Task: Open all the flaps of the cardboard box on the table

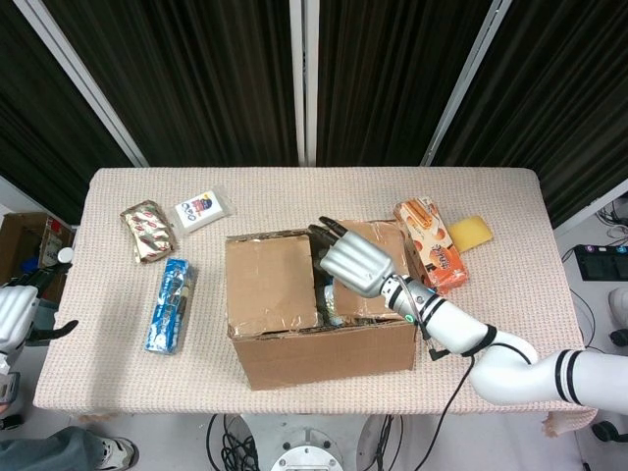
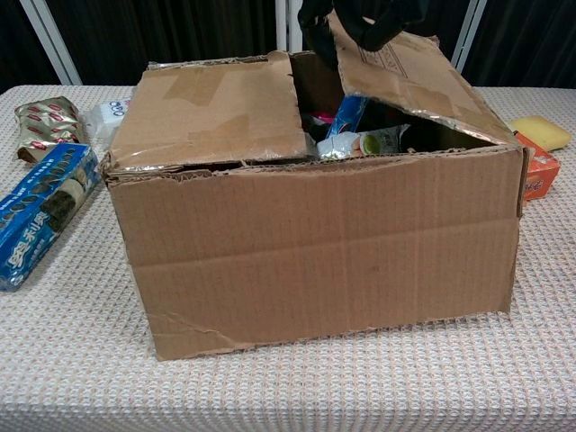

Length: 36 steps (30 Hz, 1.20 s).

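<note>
**Hidden and cut-off items**

Right hand: top of chest view cuts it off; only dark fingers show at the raised flap.
Left hand: cropped by head view's left edge; its pose is unclear.
Box contents: mostly covered by flaps; packets unreadable.
Blue packet: cut by left edge.

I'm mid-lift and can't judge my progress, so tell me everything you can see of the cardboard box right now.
The cardboard box is brown corrugated board with torn, taped edges, standing upright mid-table. Its left top flap still lies nearly flat. The right flap is tilted up at its inner edge, where the right robot hand grips it. Packaged goods show through the gap.
</note>
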Each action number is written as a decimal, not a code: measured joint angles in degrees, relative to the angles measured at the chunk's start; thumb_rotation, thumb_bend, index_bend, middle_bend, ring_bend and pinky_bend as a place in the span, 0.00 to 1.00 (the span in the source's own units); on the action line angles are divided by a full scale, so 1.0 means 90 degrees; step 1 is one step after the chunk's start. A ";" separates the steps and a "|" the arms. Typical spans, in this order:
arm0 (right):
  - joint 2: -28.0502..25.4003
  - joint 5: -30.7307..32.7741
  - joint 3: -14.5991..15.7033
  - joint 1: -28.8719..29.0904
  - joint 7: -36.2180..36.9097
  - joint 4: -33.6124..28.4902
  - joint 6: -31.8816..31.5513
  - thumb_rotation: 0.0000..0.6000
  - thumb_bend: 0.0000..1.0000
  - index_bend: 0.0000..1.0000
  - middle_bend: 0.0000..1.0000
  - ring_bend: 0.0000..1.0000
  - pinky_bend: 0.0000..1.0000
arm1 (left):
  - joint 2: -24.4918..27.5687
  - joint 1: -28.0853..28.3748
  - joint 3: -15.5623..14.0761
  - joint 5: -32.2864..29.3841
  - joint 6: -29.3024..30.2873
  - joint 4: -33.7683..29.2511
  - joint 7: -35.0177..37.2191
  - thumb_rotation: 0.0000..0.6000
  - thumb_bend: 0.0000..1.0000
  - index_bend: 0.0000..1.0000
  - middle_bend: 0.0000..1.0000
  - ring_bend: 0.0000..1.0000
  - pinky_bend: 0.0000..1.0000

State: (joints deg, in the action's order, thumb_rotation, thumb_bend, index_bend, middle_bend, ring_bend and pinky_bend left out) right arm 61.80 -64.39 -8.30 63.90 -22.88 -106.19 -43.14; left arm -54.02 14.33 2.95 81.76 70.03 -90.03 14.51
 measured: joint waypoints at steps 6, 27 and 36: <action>-0.0559 -0.0417 -0.0164 -0.0318 0.0493 -0.0272 -0.0317 1.00 1.00 0.68 0.48 0.01 0.00 | 0.0013 0.0037 0.0001 -0.0021 -0.0060 -0.0096 -0.0089 0.97 0.17 0.16 0.21 0.19 0.30; -0.2456 -0.1877 -0.0187 -0.1880 0.2473 -0.0575 -0.1158 1.00 1.00 0.66 0.46 0.02 0.00 | -0.0017 0.0304 0.0038 -0.0032 -0.0343 -0.0527 -0.0477 0.97 0.17 0.16 0.21 0.19 0.30; -0.2877 -0.2138 -0.0065 -0.2490 0.3399 -0.0160 -0.1357 1.00 1.00 0.61 0.45 0.02 0.00 | -0.0025 0.0388 0.0055 -0.0054 -0.0394 -0.0700 -0.0686 0.97 0.17 0.16 0.21 0.19 0.30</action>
State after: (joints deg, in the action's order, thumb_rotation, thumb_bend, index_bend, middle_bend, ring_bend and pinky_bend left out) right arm 35.90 -83.63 -8.88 41.49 7.71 -107.63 -55.35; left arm -54.25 17.83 3.45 81.27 66.49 -96.33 8.34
